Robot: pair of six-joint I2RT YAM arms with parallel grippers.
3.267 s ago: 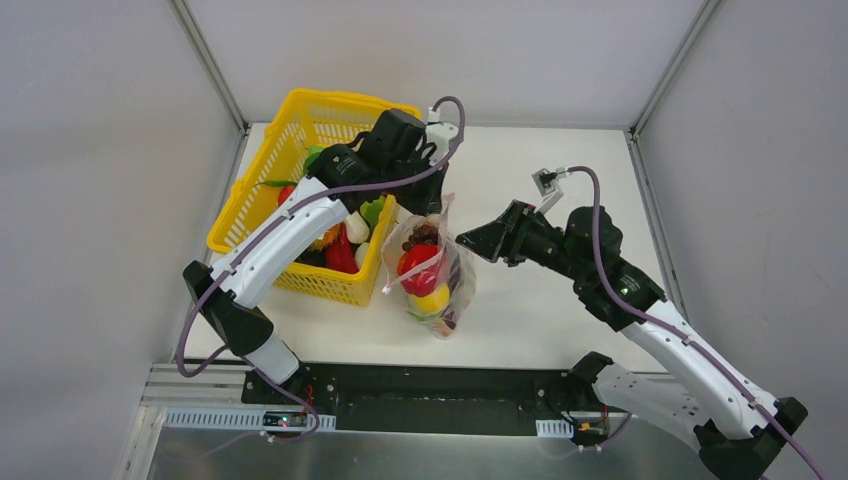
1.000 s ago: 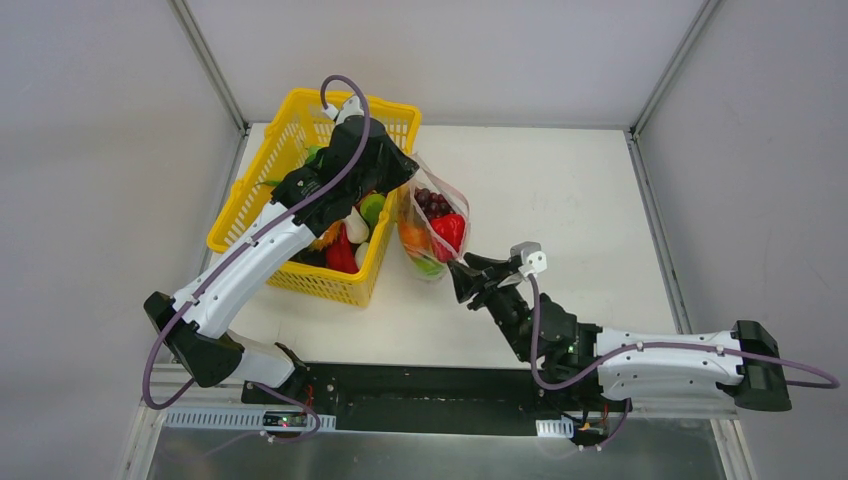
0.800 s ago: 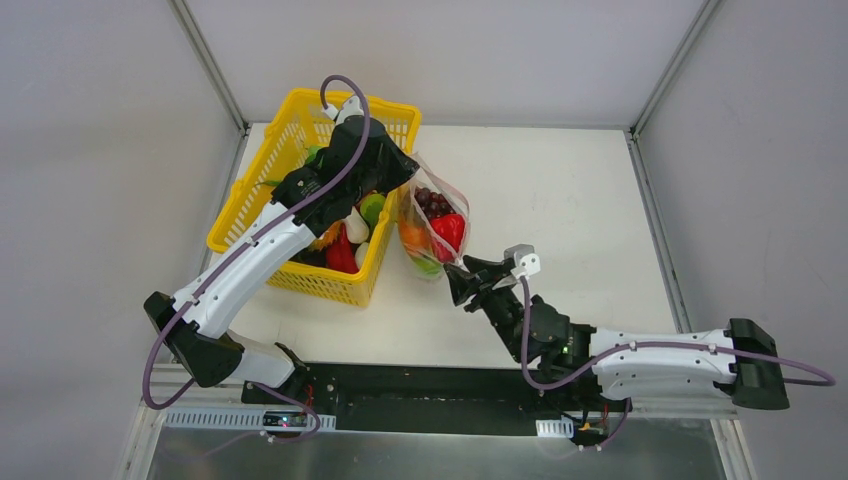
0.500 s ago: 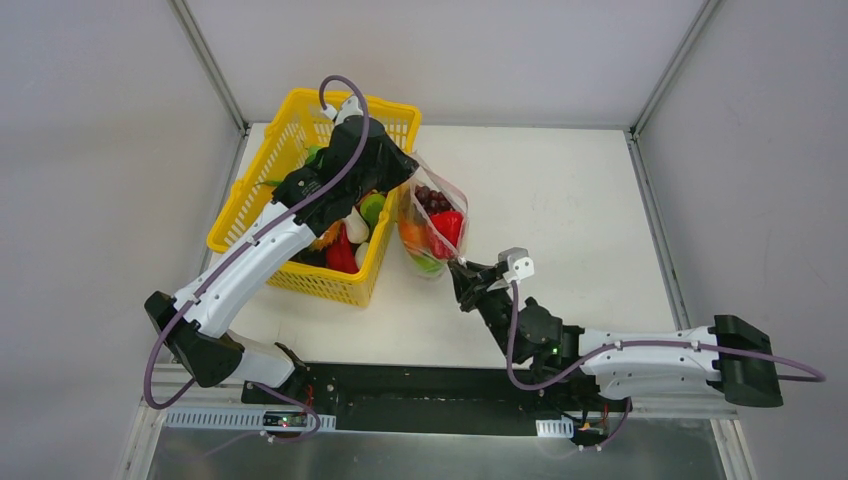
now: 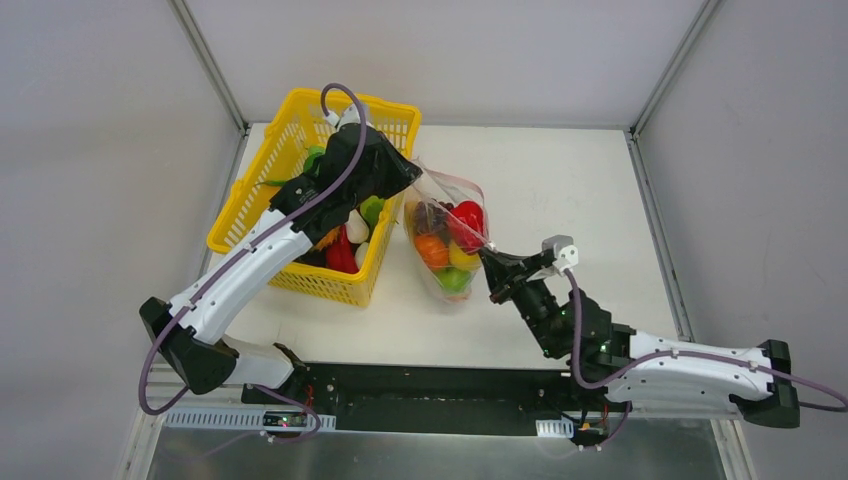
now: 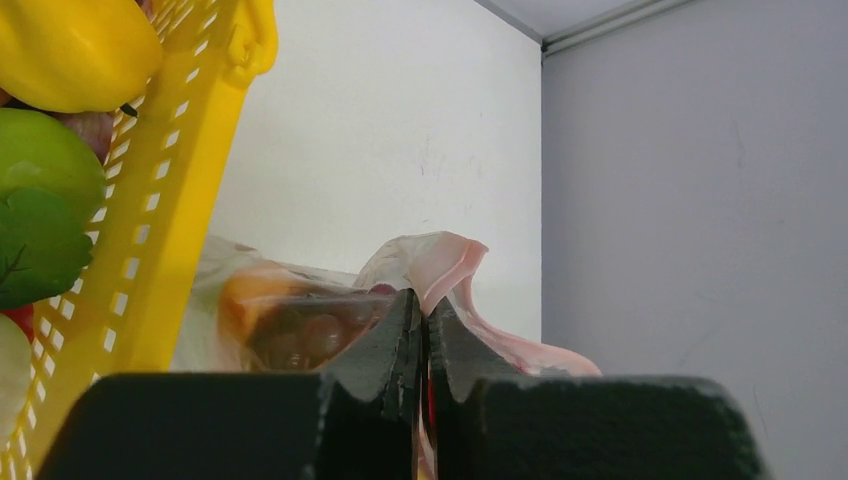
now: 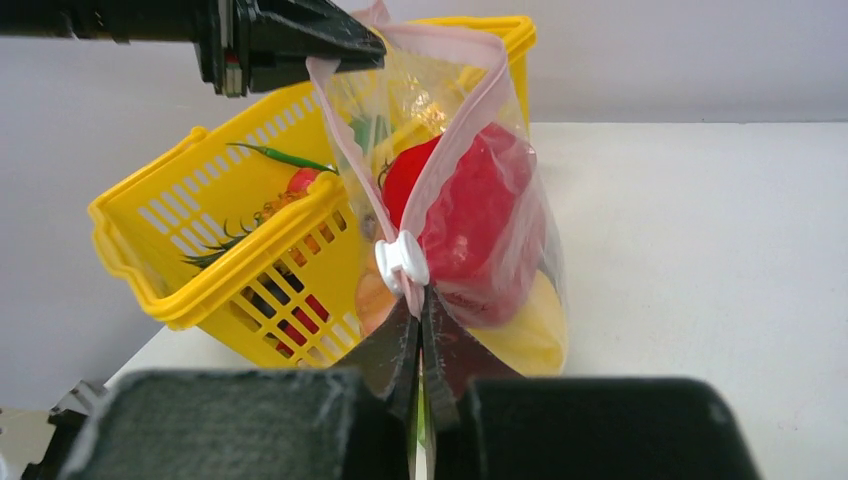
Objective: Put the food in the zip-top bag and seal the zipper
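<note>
The clear zip-top bag (image 5: 450,245) hangs stretched between both grippers, beside the basket. It holds food: a red pepper (image 5: 467,220), an orange (image 5: 432,250), a lemon (image 7: 530,335), a green apple (image 5: 455,281) and grapes (image 6: 320,335). My left gripper (image 5: 411,182) is shut on the far end of its mouth, with the pink strip pinched between the jaws (image 6: 422,310). My right gripper (image 7: 420,300) is shut on the near end, just below the white slider (image 7: 402,260). The zipper (image 7: 480,110) runs in two parted pink strips between the grippers.
A yellow mesh basket (image 5: 258,235) with more toy fruit and vegetables stands at the left, touching the bag's side. The left arm reaches over it. White tabletop (image 5: 580,200) lies right of the bag, with grey walls around.
My right gripper has shut on the near end of the bag's mouth and drawn it rightward. The bag now hangs stretched and further right. The left gripper keeps its hold.
</note>
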